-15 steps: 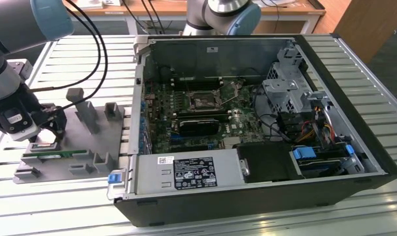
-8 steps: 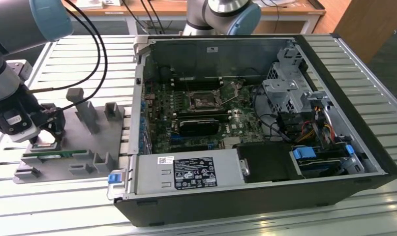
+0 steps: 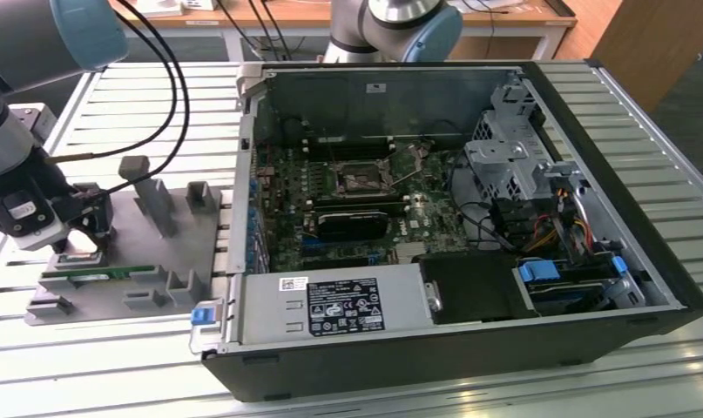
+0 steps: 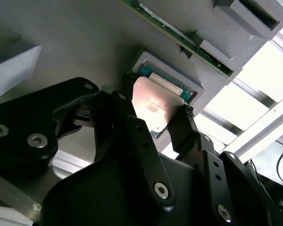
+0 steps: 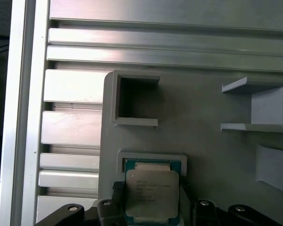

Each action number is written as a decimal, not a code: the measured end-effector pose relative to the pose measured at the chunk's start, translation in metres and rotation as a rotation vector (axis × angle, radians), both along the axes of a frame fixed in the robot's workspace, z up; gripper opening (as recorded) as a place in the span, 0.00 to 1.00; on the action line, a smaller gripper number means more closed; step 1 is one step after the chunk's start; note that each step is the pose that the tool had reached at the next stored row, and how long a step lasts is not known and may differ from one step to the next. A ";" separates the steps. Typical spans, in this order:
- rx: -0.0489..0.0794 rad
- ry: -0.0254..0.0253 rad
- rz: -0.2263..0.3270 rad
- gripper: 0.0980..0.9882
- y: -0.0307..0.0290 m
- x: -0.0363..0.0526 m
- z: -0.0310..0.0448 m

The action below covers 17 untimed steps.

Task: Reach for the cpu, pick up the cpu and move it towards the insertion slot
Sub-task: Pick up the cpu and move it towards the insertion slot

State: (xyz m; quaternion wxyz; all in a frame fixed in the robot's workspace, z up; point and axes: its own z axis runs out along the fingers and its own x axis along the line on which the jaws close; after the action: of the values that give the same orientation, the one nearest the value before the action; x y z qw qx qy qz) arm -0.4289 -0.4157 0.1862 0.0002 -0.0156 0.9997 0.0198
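Over the grey holder (image 5: 151, 156), fingers (image 4: 185, 126) grip the cpu (image 5: 152, 190).

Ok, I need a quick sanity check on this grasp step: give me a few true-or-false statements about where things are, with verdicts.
1. The cpu lies at a pocket of the grey fixture. True.
2. The gripper hangs inside the case. False: the gripper is at the cpu, to the exterior view's left of the computer case.
3. A green memory stick lies on the same fixture. True.
4. The cpu is seated on the motherboard. False: the insertion slot is inside the case; the cpu is on the fixture.
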 end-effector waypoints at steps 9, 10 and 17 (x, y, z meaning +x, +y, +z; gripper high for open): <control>0.001 -0.0002 0.000 0.50 0.0001 0.0000 0.0128; 0.001 -0.0002 0.000 0.50 0.0001 0.0000 0.0129; 0.001 0.0000 0.000 0.50 0.0001 0.0000 0.0205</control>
State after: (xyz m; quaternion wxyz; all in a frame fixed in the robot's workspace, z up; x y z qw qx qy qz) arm -0.4289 -0.4156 0.2067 0.0002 -0.0156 0.9997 0.0201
